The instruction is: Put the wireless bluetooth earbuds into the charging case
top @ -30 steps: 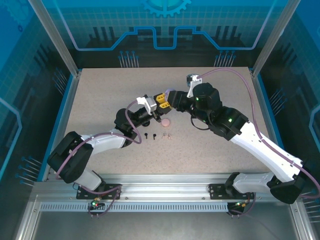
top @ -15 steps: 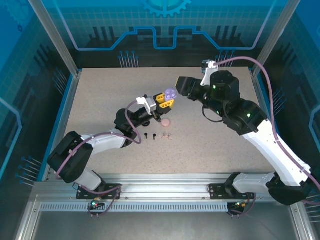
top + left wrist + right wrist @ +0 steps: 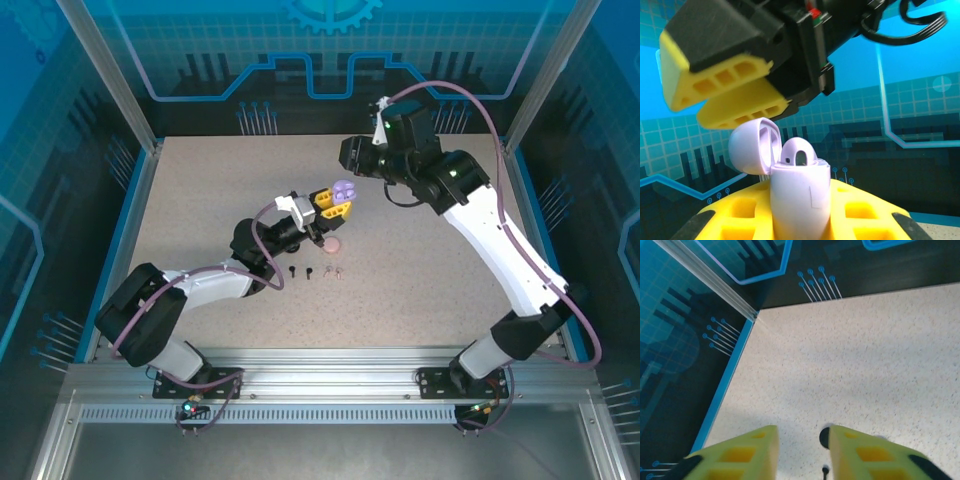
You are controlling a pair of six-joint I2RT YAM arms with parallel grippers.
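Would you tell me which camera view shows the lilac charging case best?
The left wrist view: the lilac case stands close up, lid open, clamped between the left gripper's fingers. The top external view gives the case as a small lilac spot at that gripper's tip.

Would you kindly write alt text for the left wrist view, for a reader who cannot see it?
A lilac charging case stands upright with its lid flipped open, clamped in the yellow-fingered left end effector at the bottom of the frame. The right end effector, also yellow-fingered, hangs above it against a blue patterned backdrop.
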